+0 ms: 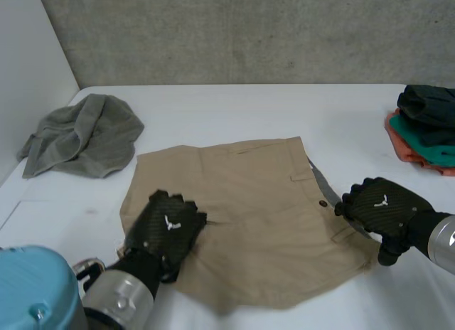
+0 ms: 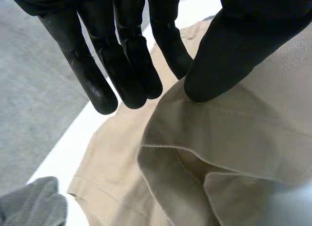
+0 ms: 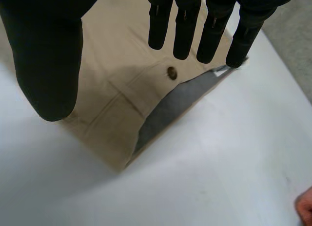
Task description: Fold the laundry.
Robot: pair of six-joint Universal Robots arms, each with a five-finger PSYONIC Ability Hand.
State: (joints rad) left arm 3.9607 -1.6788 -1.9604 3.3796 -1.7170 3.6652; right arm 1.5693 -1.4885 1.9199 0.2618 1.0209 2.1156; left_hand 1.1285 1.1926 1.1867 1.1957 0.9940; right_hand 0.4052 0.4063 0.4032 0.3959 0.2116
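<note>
Tan shorts (image 1: 249, 202) lie spread flat in the middle of the white table (image 1: 284, 109). My left hand (image 1: 167, 227) is on their left part. In the left wrist view its thumb (image 2: 234, 41) presses a raised fold of the tan cloth (image 2: 243, 138) against the straight fingers (image 2: 131, 75), pinching it. My right hand (image 1: 380, 205) hovers at the right edge of the shorts, beside the waistband. In the right wrist view its fingers (image 3: 185, 31) are straight and apart from the thumb, over the button (image 3: 171, 72) and the grey lining (image 3: 170, 106), holding nothing.
A crumpled grey garment (image 1: 82, 134) lies at the back left of the table. A stack of dark green, teal and salmon clothes (image 1: 426, 127) sits at the right edge. A grey wall runs behind the table.
</note>
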